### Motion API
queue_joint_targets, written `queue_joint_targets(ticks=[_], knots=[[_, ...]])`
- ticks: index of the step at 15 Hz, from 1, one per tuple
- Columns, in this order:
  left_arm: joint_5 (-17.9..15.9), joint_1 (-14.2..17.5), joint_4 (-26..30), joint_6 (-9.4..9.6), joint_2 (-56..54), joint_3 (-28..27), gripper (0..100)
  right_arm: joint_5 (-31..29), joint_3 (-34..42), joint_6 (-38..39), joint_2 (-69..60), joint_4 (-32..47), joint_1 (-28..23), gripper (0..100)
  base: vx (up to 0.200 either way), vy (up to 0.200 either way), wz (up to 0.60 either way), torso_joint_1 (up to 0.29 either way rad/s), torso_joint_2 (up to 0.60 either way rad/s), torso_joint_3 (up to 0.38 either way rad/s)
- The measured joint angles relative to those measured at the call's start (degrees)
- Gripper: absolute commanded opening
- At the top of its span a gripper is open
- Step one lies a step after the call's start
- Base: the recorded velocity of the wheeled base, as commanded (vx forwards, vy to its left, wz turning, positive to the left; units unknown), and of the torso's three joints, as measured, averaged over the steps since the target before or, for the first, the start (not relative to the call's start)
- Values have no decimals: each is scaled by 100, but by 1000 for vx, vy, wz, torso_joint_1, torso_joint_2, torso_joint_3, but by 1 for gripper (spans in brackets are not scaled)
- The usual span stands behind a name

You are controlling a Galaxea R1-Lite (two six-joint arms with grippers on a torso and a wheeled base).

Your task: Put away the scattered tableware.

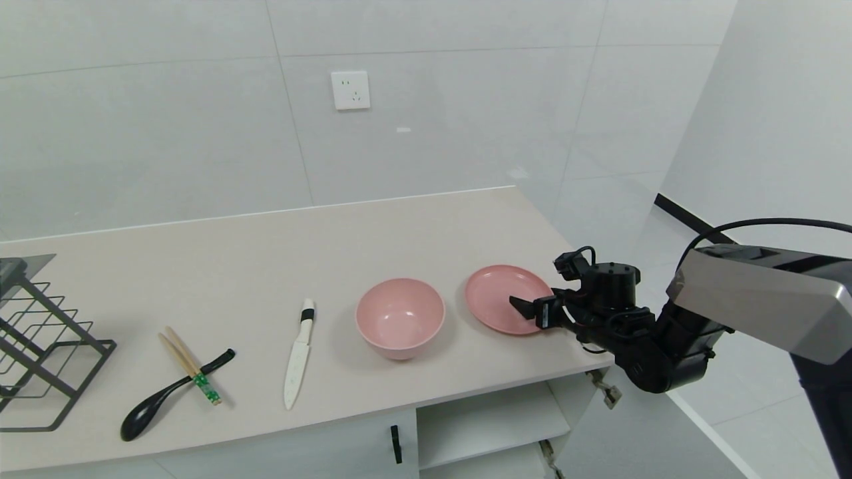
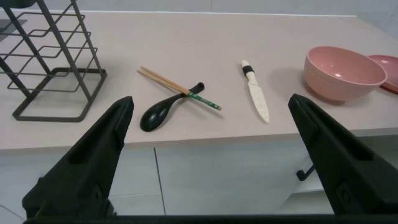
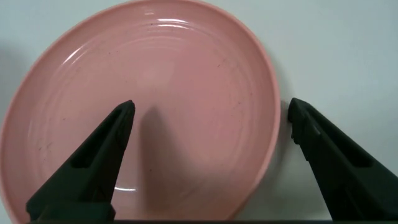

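A pink plate (image 1: 496, 293) lies near the counter's right end, with a pink bowl (image 1: 399, 318) to its left. Further left are a white knife (image 1: 298, 352), a pair of chopsticks (image 1: 190, 364) and a black spoon (image 1: 160, 399) lying crossed. My right gripper (image 1: 532, 309) hovers open at the plate's right rim. In the right wrist view one finger (image 3: 93, 168) is over the plate (image 3: 174, 81) and the other (image 3: 329, 162) is past its rim. My left gripper (image 2: 211, 102) is open and holds nothing, in front of the counter's edge, facing the spoon (image 2: 161, 112) and chopsticks (image 2: 168, 82).
A dark wire rack (image 1: 40, 346) stands at the counter's left end. The counter (image 1: 266, 253) ends just right of the plate. Open shelves (image 1: 492, 419) sit below the front edge. A tiled wall with a socket (image 1: 351, 90) backs the counter.
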Motion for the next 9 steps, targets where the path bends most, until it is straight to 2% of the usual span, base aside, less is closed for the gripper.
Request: queue_joint_targets(ticks=[9], knots=[[0, 0, -2, 2, 0, 0, 100, -17, 135, -21, -37, -307, 185, 0, 0, 0, 0, 0, 0, 0]])
